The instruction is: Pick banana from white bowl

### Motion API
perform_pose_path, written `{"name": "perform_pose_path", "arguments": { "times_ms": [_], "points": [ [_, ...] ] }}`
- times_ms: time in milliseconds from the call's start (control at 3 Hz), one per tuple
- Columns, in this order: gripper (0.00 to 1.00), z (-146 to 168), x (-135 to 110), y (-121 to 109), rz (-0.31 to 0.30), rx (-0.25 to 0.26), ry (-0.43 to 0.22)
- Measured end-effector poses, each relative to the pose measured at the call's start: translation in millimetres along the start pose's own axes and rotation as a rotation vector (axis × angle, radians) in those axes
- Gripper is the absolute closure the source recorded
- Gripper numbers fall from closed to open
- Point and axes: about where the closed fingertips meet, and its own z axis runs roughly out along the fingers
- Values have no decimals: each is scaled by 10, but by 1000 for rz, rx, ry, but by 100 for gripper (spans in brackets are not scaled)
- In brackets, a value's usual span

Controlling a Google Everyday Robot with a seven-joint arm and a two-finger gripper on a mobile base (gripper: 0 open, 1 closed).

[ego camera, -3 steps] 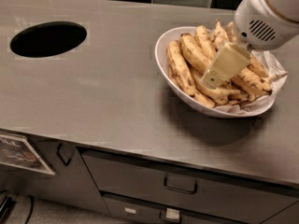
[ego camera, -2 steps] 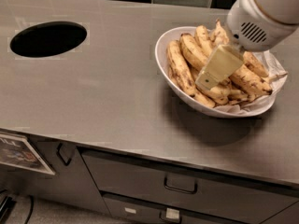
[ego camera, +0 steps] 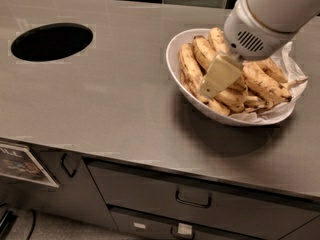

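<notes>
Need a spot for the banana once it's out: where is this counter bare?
Bare steel counter runs between the round hole and the white bowl, and along the near edge in front of both. Crowded: the bowl itself, heaped with bananas, with the gripper low over its left half.

The white bowl (ego camera: 171, 59) sits on the desk's right side, lined with crinkled paper. The banana (ego camera: 204, 53), plump, yellow and brown-bruised with a dark tip, lies in its left half, partly under the claw (ego camera: 211, 86).
</notes>
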Motion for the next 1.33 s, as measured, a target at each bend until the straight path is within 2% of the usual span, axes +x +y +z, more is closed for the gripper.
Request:
{"name": "perform_pose_path", "arguments": {
  "times_ms": [333,1333],
  "points": [
    [38,38,-12,13,3,11,15],
    [41,44,81,-46,53,107,78]
  ]
}}
